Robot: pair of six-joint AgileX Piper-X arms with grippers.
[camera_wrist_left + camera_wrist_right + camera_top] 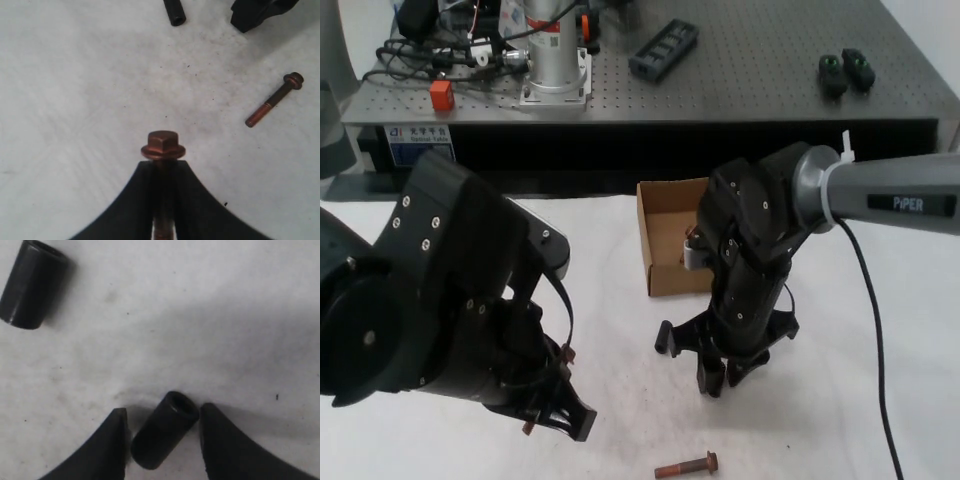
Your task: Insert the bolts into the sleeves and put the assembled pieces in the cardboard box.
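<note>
**Base:** What is the left side doing?

**Operator:** I'm seeing the left gripper (163, 166) closed tight on a bolt (162, 146). It's pinching the shank, and the hex head is sticking out past the fingertips. It's hanging over the white table (75, 75), at the near left in the high view. I cannot tell whether the bolt is touching the cloth.

**Base:** Any loose hardware?

**Operator:** A second bolt (274, 100) is lying flat on the table, apart from both grippers. In the high view it's sitting at the near edge, between the two arms.

**Base:** And the right side?

**Operator:** The right gripper (164, 408) is sitting low at the table, fingers set narrowly either side of a sleeve (164, 432). One finger is looking as if it's touching the sleeve and the other is showing a sliver of gap, so it isn't clamping. The sleeve is lying on its side, slanting across the gap, its open end pointing away from the wrist. A second sleeve (32, 282) is lying on its side well apart from it.

**Base:** The box?

**Operator:** The cardboard box (670, 278) is standing open just behind the right arm. The arm is covering part of it, so I cannot make out what's inside.
</note>
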